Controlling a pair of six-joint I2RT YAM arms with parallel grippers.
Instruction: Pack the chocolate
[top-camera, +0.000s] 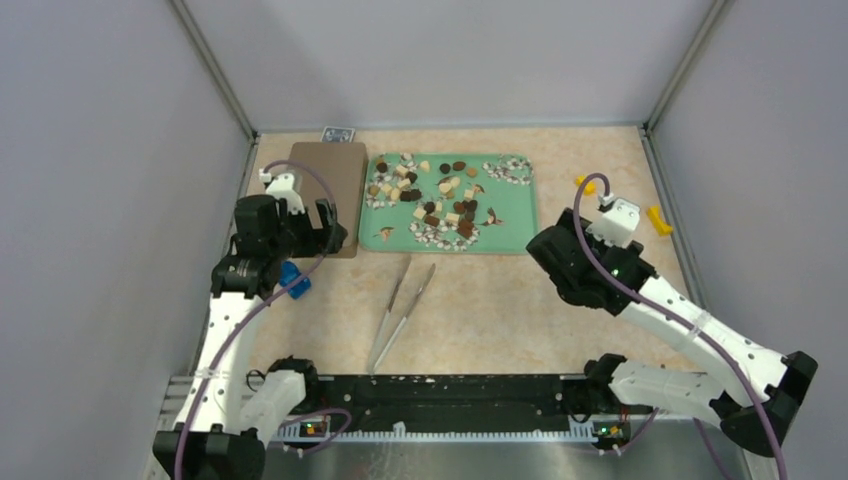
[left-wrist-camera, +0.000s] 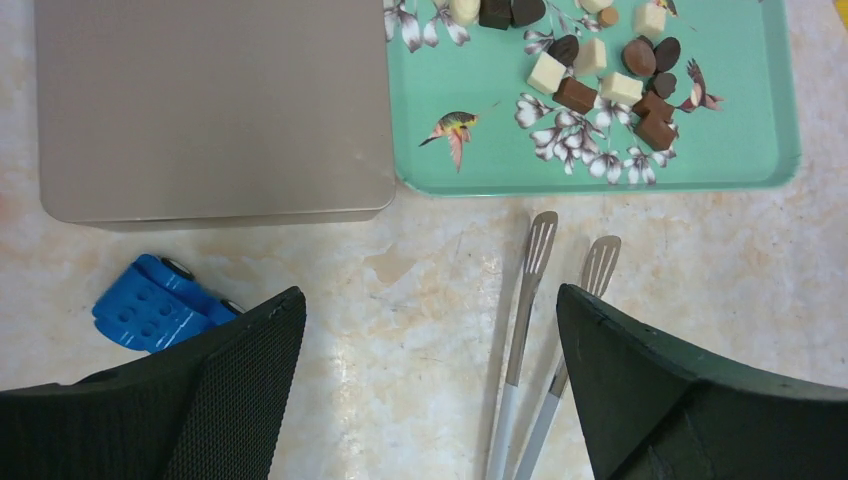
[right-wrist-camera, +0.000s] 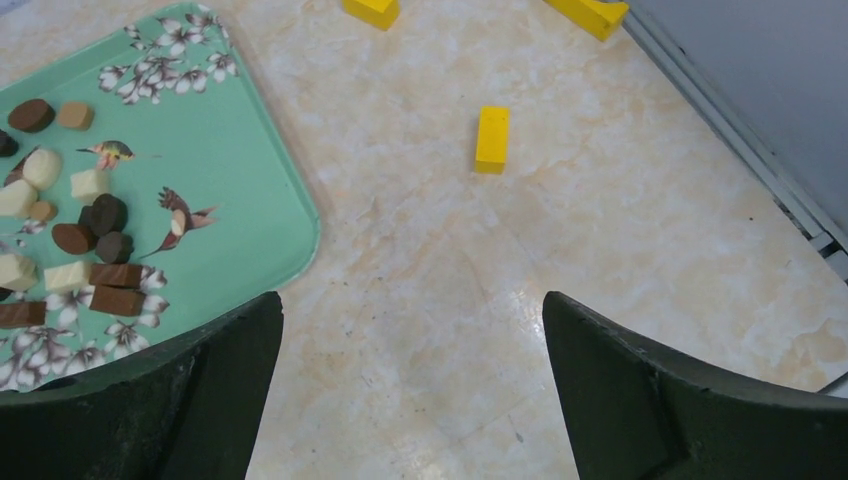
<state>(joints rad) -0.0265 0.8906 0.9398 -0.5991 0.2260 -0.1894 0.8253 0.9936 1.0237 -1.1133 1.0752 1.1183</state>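
Many small chocolate pieces, dark brown, brown and cream, lie spread on a mint green floral tray at the back middle of the table. Some show in the left wrist view and in the right wrist view. My left gripper is open and empty, high over the table by the brown box; in its own view the jaws stand wide apart. My right gripper is open and empty, just right of the tray's near right corner, over bare table.
A flat brown closed box lies left of the tray. Metal tongs lie in front of the tray, also in the left wrist view. A blue toy car lies near the left arm. Yellow blocks lie at the right, and a small card at the back.
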